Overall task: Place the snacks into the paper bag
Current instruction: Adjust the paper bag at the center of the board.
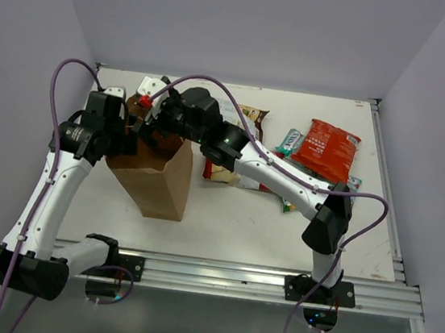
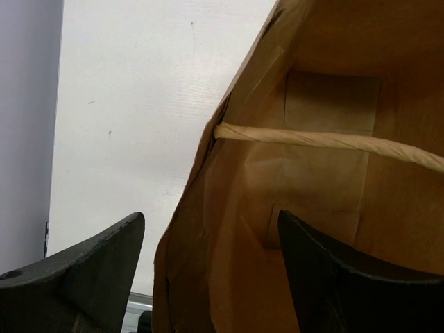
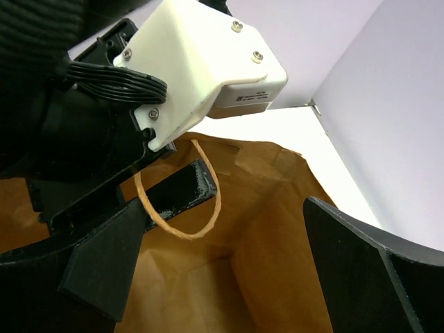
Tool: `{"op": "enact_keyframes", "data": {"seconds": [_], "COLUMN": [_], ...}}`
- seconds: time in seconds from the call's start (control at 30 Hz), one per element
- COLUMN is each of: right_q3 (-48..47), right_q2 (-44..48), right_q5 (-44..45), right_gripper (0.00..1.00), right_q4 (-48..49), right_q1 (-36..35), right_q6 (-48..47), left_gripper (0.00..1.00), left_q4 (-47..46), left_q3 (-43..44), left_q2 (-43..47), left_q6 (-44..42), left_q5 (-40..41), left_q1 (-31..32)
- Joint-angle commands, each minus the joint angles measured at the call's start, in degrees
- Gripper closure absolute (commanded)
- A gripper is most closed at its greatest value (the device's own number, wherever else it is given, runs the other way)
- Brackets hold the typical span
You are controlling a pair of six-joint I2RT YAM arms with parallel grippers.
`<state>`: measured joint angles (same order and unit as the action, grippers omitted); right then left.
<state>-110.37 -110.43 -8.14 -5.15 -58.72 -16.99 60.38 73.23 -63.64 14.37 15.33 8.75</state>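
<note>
I've got the brown kraft paper carrier bag [image 1: 159,183] standing upright on the white table [image 1: 238,237] with its mouth open, and both arms are up at its rim. My left gripper [image 2: 208,222] straddles the bag's left wall. On the left wrist view one black finger [image 2: 97,270] sits outside the paper and the other inside, spread wide, with the wall loose between them rather than pinched. A twisted paper loop handle [image 2: 333,141] runs across the bag's inner face just above that inside finger. My right gripper [image 3: 215,236] hovers over the bag's mouth, fingers spread wide and holding nothing, with only brown paper below them. On the right wrist view the left arm's white camera housing [image 3: 208,62] sits just across the mouth from me. The snacks all lie on the table to the right of the bag. Nearest it, partly under my right forearm, is a glossy red-and-white packet [image 1: 223,175]. Beyond the forearm lies a white-and-brown chip packet [image 1: 252,120], with a small teal packet [image 1: 289,142] just to its right. Farthest from the bag is a large red-orange bag [image 1: 328,149]. A sliver of green packet [image 1: 287,204] peeks out from under the right arm; I can't tell more of it.
</note>
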Motion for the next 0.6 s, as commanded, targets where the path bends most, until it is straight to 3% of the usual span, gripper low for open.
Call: {"op": "enact_keyframes", "data": {"seconds": [0.0, 0.57], "right_q3": [-3.19, -7.93], "right_q2": [-1.27, -4.70], "right_q5": [1.90, 5.85], "right_gripper": [0.01, 0.02], "right_q4": [1.99, 1.99], "right_q1": [0.01, -0.08], "right_q6": [-0.76, -1.55], "left_gripper": [0.18, 0.18], "left_q4": [-1.76, -2.28], "left_q3": [-0.55, -2.92], "left_q2": [1.32, 3.34], "left_q6": [-0.31, -3.12], "left_q5": [-1.09, -4.87], "left_q1": [-0.32, -0.32]}}
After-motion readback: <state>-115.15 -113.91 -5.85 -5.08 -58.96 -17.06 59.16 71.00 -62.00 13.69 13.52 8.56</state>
